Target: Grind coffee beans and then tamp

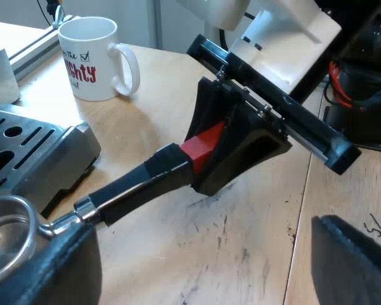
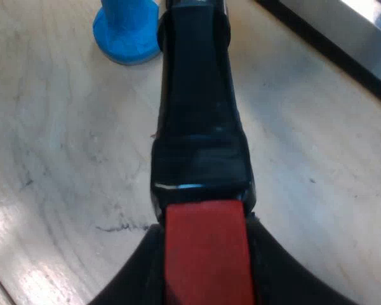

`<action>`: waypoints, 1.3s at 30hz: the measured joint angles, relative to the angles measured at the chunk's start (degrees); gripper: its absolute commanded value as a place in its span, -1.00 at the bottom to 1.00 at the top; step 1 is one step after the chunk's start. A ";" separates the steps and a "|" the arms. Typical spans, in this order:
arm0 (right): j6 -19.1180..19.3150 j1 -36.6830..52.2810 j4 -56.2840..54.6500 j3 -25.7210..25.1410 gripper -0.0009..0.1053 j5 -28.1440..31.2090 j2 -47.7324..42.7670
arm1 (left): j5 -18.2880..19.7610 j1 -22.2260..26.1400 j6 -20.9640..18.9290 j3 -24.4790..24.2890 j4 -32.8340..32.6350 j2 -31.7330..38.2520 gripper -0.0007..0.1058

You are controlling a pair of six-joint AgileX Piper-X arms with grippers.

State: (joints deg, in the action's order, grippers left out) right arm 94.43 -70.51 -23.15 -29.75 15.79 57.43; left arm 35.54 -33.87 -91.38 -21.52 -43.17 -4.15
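The metal holder [image 1: 140,181] lies low over the wooden table, its round basket [image 1: 6,232] beside the espresso machine's drip tray [image 1: 25,143]. My right gripper [image 1: 232,149] is shut on the handle's red end [image 2: 206,254], which sits between its two black fingers [image 2: 136,273]. My left gripper [image 1: 200,238] is open and wide, with nothing between its fingers. One of its fingers [image 1: 51,270] sits right by the basket and hides part of it. A blue tamper [image 2: 127,32] stands on the table past the far end of the handle.
A white mug [image 1: 92,57] with red lettering stands on the table beyond the machine's drip tray. The machine's dark-edged metal base [image 2: 349,38] runs close to the handle. Bare scuffed wood [image 1: 241,241] lies beneath the handle.
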 measured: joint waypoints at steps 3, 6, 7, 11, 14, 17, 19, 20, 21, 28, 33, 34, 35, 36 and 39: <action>1.01 0.72 0.00 0.00 -0.98 -0.38 0.00 | 0.00 0.00 0.00 0.00 0.00 0.00 0.32; 2.09 0.97 0.72 0.50 -0.98 -0.74 0.00 | 0.00 0.00 0.00 0.00 0.00 0.00 0.32; 2.41 0.97 1.47 1.05 -0.98 -0.74 0.00 | 0.00 0.00 0.00 0.00 0.00 0.00 0.32; 2.91 0.97 5.91 4.35 -0.98 -0.94 0.00 | 0.00 0.00 0.00 0.00 0.00 0.00 0.32; 3.20 0.97 11.59 7.67 -0.98 -1.02 0.00 | 0.00 0.00 0.00 0.00 0.00 0.00 0.32; 3.34 0.97 15.76 10.10 -0.98 -1.02 0.00 | 0.00 0.00 0.00 0.00 0.00 0.00 0.32; 3.34 0.97 18.14 11.69 -0.98 -1.02 0.00 | 0.00 0.00 0.00 0.00 0.00 0.00 0.32; 3.34 0.97 18.75 12.08 -0.98 -1.02 -0.12 | 0.00 0.00 0.00 0.00 0.00 0.00 0.32; 3.34 0.97 19.64 13.15 -0.98 -1.02 -0.08 | 0.00 0.00 0.00 0.00 0.00 0.00 0.32; 3.45 0.97 20.38 15.36 -0.98 -1.02 -0.14 | 0.00 0.00 0.00 0.00 0.00 0.00 0.32; 3.14 1.83 20.88 15.36 -0.98 -1.28 0.58 | 0.00 0.00 0.00 0.00 0.00 0.00 0.32; 2.80 2.05 20.88 15.36 -0.98 -1.39 0.94 | 0.00 0.00 0.00 0.00 0.00 0.00 0.32; 2.31 2.51 20.88 15.36 -0.98 -1.36 1.32 | 0.00 0.00 0.00 0.00 0.00 0.00 0.32; 1.19 3.45 21.19 15.36 -0.98 -1.92 2.19 | 0.00 0.00 0.00 0.00 0.00 0.00 0.32; 0.34 4.72 21.23 15.36 -0.98 -2.75 3.49 | -0.41 0.00 0.00 0.16 0.00 0.00 0.32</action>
State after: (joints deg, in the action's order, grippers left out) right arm 94.77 -65.79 -1.91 -14.39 13.04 60.93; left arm 35.12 -33.87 -91.38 -21.37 -43.17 -4.15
